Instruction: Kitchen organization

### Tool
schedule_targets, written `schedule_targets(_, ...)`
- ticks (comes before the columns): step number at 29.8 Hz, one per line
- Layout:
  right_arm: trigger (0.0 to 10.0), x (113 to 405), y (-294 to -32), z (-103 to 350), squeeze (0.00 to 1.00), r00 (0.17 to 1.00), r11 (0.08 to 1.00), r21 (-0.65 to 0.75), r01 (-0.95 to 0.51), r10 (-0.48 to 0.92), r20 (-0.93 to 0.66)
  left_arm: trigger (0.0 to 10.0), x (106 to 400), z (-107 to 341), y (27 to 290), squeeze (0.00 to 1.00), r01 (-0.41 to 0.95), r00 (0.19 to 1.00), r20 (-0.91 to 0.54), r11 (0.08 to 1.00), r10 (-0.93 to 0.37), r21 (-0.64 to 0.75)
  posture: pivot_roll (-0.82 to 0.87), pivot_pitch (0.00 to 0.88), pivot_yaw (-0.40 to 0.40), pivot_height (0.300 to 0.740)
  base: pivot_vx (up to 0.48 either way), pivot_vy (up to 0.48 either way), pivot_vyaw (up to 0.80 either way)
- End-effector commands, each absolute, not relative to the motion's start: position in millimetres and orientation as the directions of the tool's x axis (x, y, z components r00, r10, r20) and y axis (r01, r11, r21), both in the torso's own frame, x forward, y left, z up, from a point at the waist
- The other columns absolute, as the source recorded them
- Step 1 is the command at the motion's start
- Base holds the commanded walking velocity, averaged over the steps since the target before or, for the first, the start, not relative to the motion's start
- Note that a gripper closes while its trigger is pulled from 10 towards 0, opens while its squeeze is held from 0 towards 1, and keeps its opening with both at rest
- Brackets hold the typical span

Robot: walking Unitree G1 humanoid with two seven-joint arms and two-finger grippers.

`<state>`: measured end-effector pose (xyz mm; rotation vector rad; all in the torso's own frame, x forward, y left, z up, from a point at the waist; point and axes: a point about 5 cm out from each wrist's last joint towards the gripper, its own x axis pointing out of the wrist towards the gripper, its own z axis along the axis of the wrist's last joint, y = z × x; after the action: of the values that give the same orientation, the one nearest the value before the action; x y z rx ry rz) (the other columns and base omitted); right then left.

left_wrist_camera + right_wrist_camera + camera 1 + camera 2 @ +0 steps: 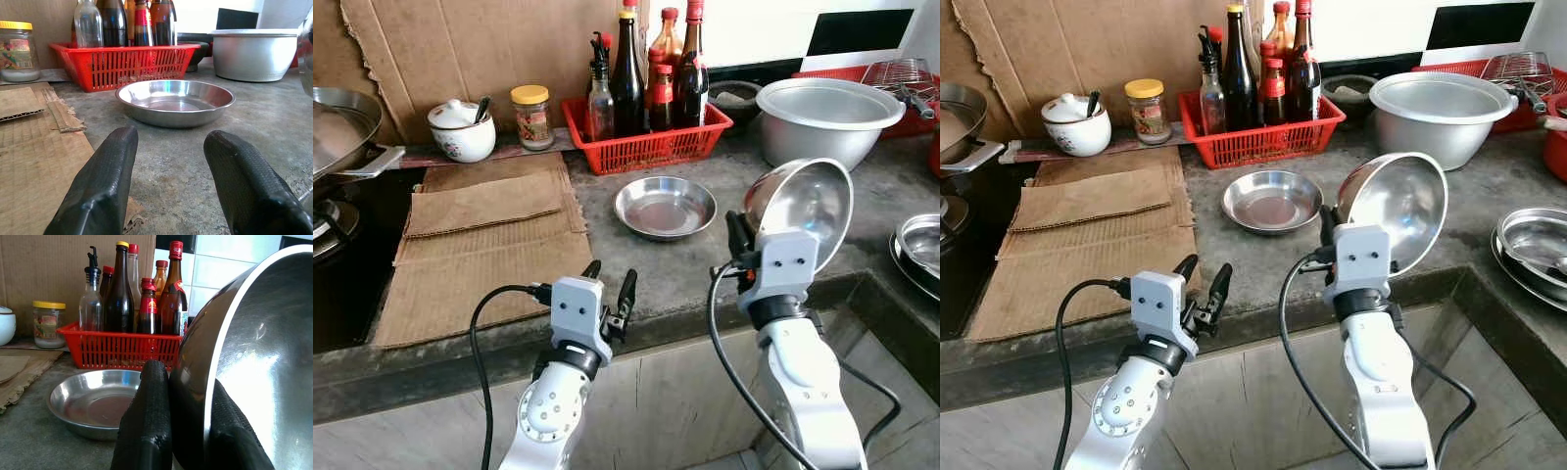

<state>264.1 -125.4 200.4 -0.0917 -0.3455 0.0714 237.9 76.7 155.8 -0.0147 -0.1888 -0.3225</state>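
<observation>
Right, closest to us the left gripper [611,290] hovers at the front edge of the bench [705,264], fingers spread apart and holding nothing, aimed low along the stone toward the shallow steel dish [665,207]. That reads as an arm parked ready, perhaps to steady or take that dish.

Beside it the right gripper [736,257] is where the action is: its fingers are pinched onto the rim of a steel bowl [800,203], one finger inside, one outside, and the bowl is tipped up on edge, clear of the bench. A rim pinch is the only real purchase on a thin, slick bowl (it could swing or slip if jerked). My guess is it's being carried to stack with other steelware.

Just past both grippers lies the shallow dish, flat and empty. Left of it, sheets of cardboard [484,245] cover the bench beside the stove, likely as a splash mat.

Further back, a red basket [646,147] corrals the sauce bottles upright, with a yellow-lidded jar [531,117] and a white lidded pot [462,130] alongside. Far right sits a big steel basin [829,117].
</observation>
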Motion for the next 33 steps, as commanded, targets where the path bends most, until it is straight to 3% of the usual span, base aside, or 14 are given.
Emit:
schedule_targets(1, 0.0, 261.1, -124.0, 206.7, 0.00, 0.931, 0.994, -0.099, -0.047, 0.080, 0.357, 10.0, 236.3, 154.2, 77.0, 0.00, 0.321, 0.931, 0.179, 0.947, -0.319, 0.014, 0.04, 0.018, 0.002, 0.740, 0.000, 0.000, 0.00)
schedule_targets(9, 0.0, 262.1, -121.7, 207.4, 0.00, 0.932, 0.994, -0.096, -0.048, 0.079, 0.354, 10.0, 235.2, 153.8, 75.8, 0.00, 0.321, 0.932, 0.173, 0.947, -0.319, 0.013, 0.04, 0.028, 0.003, 0.740, -0.030, 0.000, 0.00)
schedule_targets(33, 0.0, 262.9, -113.9, 208.3, 0.00, 0.931, 0.993, -0.081, -0.083, 0.107, 0.350, 10.0, 235.6, 154.4, 77.0, 0.00, 0.318, 0.933, 0.174, 0.948, -0.315, 0.012, 0.04, 0.030, 0.006, 0.740, -0.297, 0.000, 0.00)
